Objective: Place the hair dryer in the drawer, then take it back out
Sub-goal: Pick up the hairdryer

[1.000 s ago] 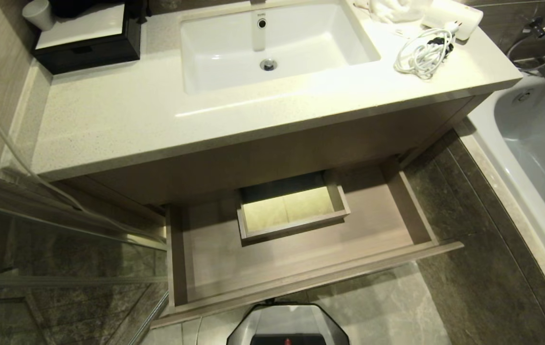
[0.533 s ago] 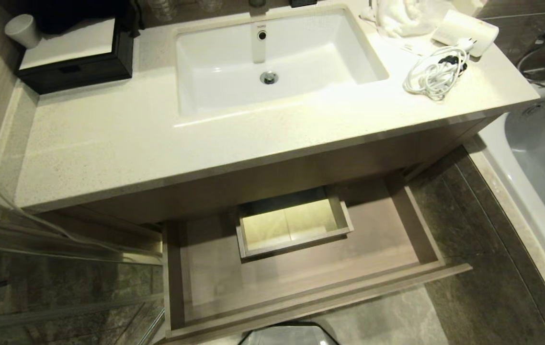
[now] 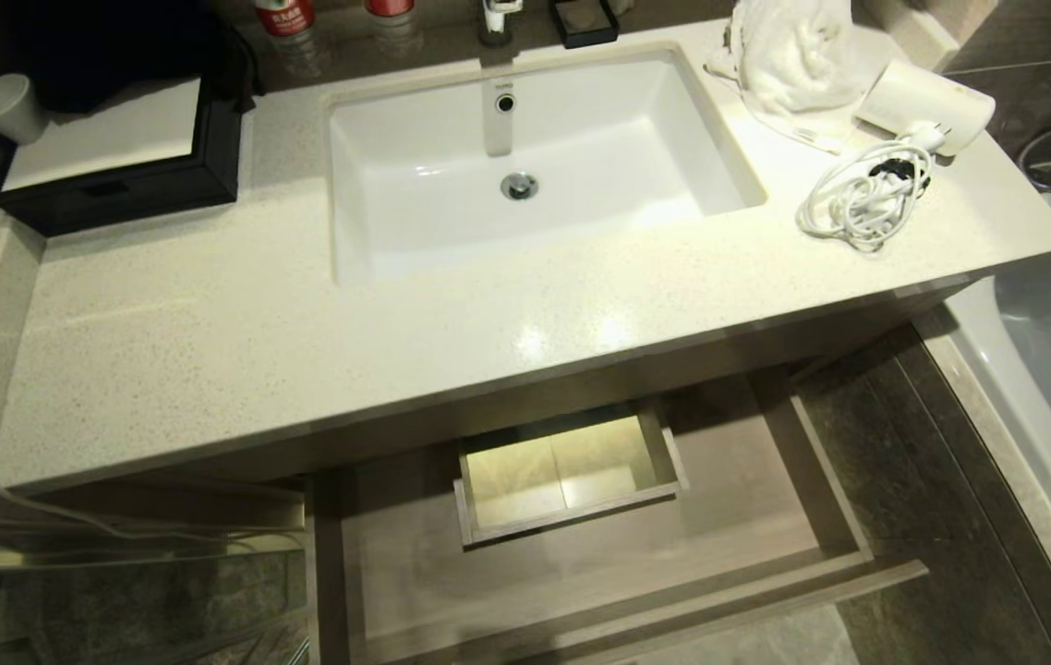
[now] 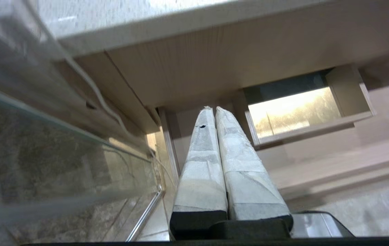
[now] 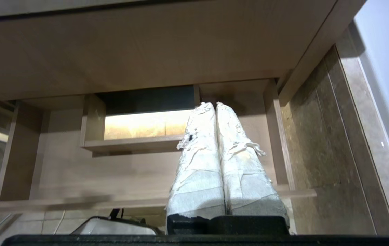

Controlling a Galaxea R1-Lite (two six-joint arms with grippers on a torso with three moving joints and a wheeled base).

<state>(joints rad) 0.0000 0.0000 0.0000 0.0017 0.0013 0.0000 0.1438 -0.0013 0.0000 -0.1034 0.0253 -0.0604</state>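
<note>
Both pincers hang low in front of the vanity with nothing in them: the left pincer point(image 4: 211, 108) has its tape-wrapped fingers pressed together, and the right pincer point(image 5: 214, 104) likewise has its wrapped fingers closed tip to tip. Neither arm shows in the head view. Each pincer points toward the wide, shallow, light wood-grain drawer point(image 3: 581, 591), which stands pulled out below the bench, its floor running in a U around a boxed rectangular cutout point(image 3: 567, 476). Nothing lies in the drawer. On the speckled cream stone bench point(image 3: 211, 342), at its far right corner, lies the small white hair dryer point(image 3: 927, 106), its bundled white cord point(image 3: 863, 199) coiled just in front of it and touching the bench. A crumpled white towel point(image 3: 793, 55) sits just beside the dryer, toward the white rectangular sink point(image 3: 535, 157). At the bench's far left stands a black box with a white top point(image 3: 110, 152).
</note>
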